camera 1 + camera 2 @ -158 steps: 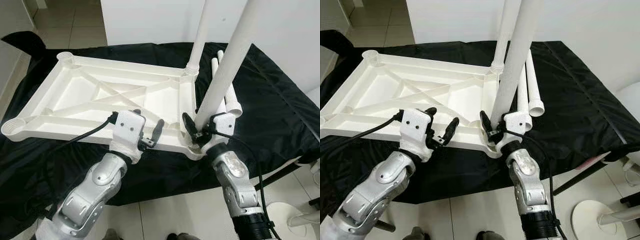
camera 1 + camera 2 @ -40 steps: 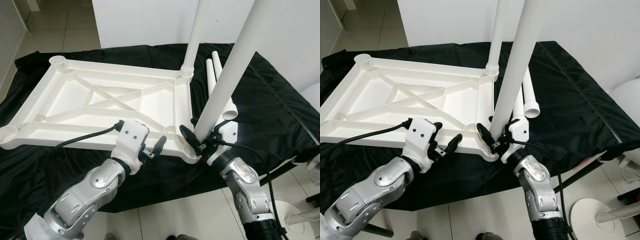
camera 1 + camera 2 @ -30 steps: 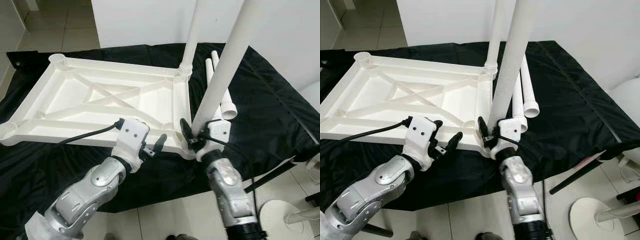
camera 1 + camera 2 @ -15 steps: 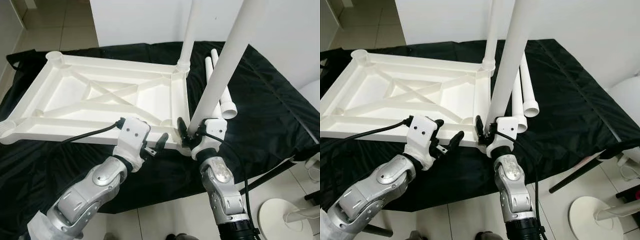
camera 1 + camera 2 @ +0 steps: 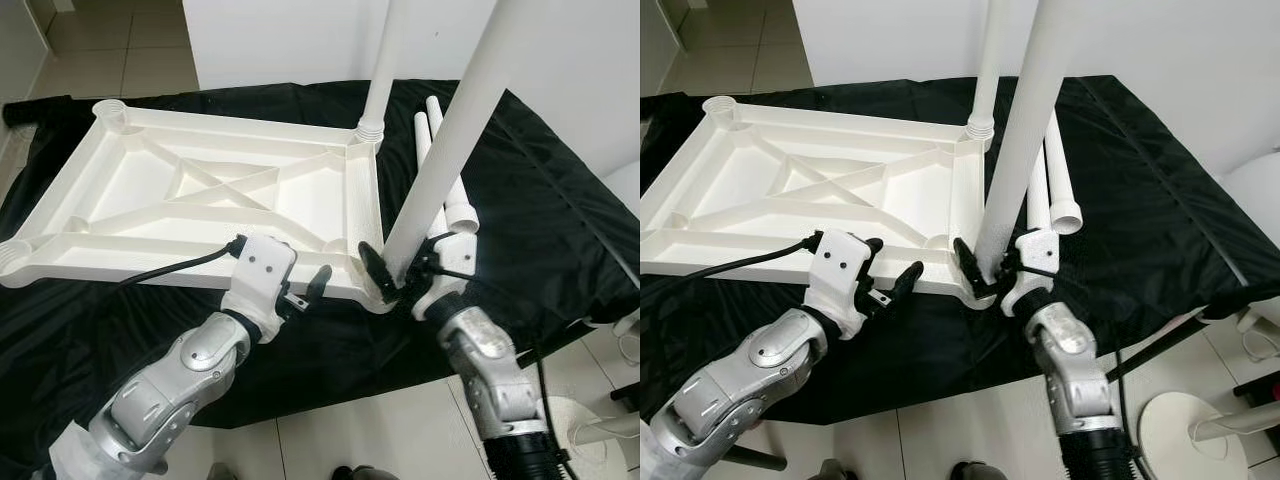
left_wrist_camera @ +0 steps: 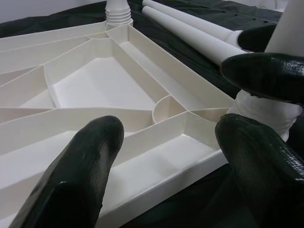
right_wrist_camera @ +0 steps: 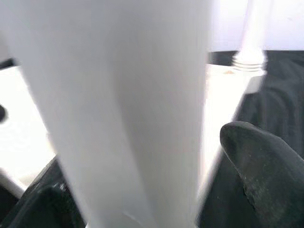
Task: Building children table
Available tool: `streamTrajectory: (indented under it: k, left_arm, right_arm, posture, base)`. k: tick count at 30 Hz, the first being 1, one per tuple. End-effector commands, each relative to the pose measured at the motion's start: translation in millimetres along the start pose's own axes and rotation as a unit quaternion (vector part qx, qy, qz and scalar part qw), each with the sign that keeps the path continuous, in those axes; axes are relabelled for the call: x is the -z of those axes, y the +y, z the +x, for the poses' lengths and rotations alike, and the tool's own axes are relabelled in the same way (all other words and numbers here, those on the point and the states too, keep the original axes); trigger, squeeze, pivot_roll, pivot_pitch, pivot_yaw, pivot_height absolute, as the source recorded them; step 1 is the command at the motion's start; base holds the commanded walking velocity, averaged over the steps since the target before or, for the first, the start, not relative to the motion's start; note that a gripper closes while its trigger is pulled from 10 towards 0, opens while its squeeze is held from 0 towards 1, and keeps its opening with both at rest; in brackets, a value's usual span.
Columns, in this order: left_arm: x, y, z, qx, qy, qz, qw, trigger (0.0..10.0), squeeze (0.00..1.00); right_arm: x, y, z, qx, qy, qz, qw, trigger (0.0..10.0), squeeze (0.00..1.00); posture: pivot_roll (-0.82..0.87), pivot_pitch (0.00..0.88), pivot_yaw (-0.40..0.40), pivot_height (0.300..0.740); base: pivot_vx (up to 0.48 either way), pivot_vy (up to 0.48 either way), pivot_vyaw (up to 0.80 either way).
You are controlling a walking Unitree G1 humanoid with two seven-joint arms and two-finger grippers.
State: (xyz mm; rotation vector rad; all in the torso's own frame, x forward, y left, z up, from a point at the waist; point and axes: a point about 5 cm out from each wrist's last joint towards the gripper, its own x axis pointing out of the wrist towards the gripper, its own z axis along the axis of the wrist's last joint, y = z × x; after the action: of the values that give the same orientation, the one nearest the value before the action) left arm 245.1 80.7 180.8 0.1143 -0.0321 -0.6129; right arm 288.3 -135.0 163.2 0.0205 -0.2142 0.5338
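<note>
**Second leg going into near-right corner socket**

Tabletop (image 5: 200,200) lies upside down on black-covered bench (image 5: 560,230), ribs up, so the corner sockets face up for legs. One leg (image 5: 385,60) already stands upright in the far-right corner socket.

Right claw (image 5: 400,275) is clamped on second leg (image 5: 450,150) low down, just above its threaded end; right wrist view shows the white tube between the black fingers (image 7: 263,161). Leg foot sits at the near-right corner socket (image 5: 378,290), and the tube leans a bit to the right, not yet plumb. Low grip prob. gives control of the end going into the socket; whether the thread is engaged I can't tell, joint is hidden by the claw.

Left claw (image 5: 300,285) is apart, fingers spread and holding nothing. It hovers at the near edge of the tabletop, just left of the same corner. Left wrist view looks between its fingers (image 6: 80,180) at the ribs and the socket collar. Likely placed there to brace the tabletop so it doesn't slide or turn while the leg is seated; contact w/ the rim not clear.

Two spare legs (image 5: 440,160) lie side by side on the cloth, just right of the tabletop, behind the held leg, within reach for the left-side sockets (image 5: 110,105), which are empty.

Judgement: approx. halfway, leg 2 of 4 in hand. Next needs leg straightened, then pressed or twisted home. Risk: cross-seating if pushed while tilted.
</note>
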Motion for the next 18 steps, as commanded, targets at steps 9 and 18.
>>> streamTrajectory:
  k: [9, 18]
  left_arm:
    - [17, -17.9, -1.6, 0.155, 0.032, 0.037, 0.987, 10.0, 0.00]
    - [17, -20.8, -7.2, 0.200, 0.048, 0.024, 0.978, 10.0, 0.00]
  right_arm:
    - [5, -17.3, 10.0, -0.121, 0.037, -0.033, 0.991, 10.0, 0.00]
    - [12, -16.1, 21.8, -0.187, 0.060, -0.048, 0.979, 10.0, 0.00]
  posture:
    - [0.01, 0.092, -0.017, 0.740]
    - [0.02, 0.077, -0.020, 0.740]
  base:
    - [0.000, 0.000, 0.00]
    - [0.000, 0.000, 0.00]
